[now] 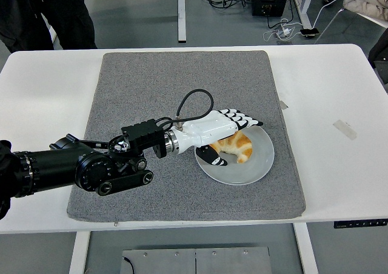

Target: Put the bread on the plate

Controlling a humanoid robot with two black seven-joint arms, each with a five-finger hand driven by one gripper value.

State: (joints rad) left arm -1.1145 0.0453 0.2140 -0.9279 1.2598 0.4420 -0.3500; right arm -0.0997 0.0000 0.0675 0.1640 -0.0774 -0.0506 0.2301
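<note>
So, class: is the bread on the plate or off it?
On it. The bread lies inside the plate rim, and the left robot hand has its fingers spread above it, not gripping.

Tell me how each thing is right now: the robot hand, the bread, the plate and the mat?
left hand: open, fingers spread flat over the bread, thumb beside it, holding nothing.
bread: lying on the plate, let go.
plate: flat on the mat, bread on it.
grey mat: spread flat on the white table.
</note>
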